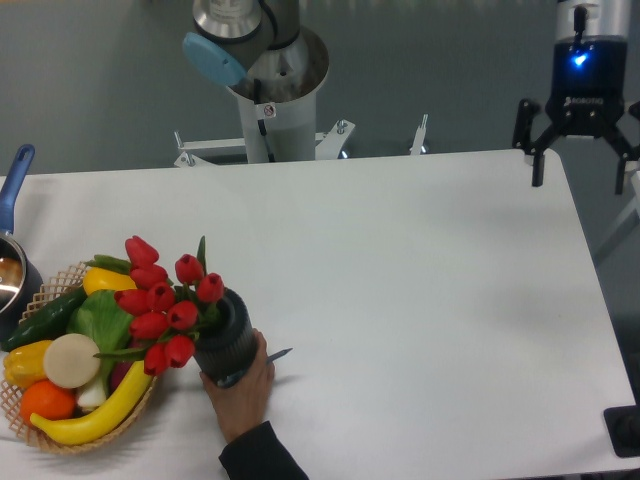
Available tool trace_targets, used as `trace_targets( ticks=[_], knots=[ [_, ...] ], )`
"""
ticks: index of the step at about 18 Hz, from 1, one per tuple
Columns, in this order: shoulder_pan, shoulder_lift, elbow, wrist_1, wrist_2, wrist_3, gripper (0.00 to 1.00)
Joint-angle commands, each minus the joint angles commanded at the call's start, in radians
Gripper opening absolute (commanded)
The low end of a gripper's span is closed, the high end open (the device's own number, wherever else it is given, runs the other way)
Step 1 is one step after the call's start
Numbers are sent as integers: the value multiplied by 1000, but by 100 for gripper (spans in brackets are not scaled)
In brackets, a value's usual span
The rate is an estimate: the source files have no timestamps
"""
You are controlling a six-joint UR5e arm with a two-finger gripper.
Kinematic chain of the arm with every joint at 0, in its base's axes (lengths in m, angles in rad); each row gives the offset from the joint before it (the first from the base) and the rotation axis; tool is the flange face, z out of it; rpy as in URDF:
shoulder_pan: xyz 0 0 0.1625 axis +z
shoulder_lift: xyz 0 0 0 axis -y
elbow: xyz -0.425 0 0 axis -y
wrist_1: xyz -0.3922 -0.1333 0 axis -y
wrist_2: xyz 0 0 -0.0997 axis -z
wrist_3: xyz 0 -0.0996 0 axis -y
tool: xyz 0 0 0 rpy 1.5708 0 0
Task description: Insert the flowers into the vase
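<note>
The gripper [578,167] hangs at the two o'clock corner of the white table [420,300], above its far right edge, fingers [537,165] pointing down and spread wide with nothing between them. A blue light glows on the wrist above it.

The vase [226,340], a dark ribbed cylinder, stands at about the eight o'clock position on the table, tilted slightly to the left. The red tulips [165,308] sit with their stems in its mouth, the blooms leaning out to the nine o'clock side and overhanging the wicker basket [70,440]. A green leaf rises upright behind the blooms.

A human hand [243,385] in a dark sleeve reaches in from the six o'clock edge and grips the vase at its lower right side. A thin pen-like object shows just beside the hand; what it is cannot be told.

The basket touches or nearly touches the vase on the left and holds toy produce: a banana [85,420], an orange [45,400], a cucumber [45,315], a white onion [70,360].

A pot with a blue handle [15,180] sits at the nine o'clock edge. The robot base column [270,90] stands at twelve o'clock behind the table.
</note>
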Motion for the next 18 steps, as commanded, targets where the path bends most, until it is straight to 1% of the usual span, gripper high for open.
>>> trace_targets(
  ticks=[4, 5, 7, 9, 10, 13, 18],
  knots=[
    [57, 5, 77, -193, 78, 204, 100],
    [63, 5, 89, -229, 116, 246, 100],
    [74, 6, 110, -278, 173, 321, 100],
    [110, 5, 129, -332, 180, 397, 100],
    [121, 5, 134, -350, 180, 436, 100],
    [135, 5, 129, -358, 183, 504, 100],
    [135, 6, 121, -358, 190, 511, 100]
  ],
)
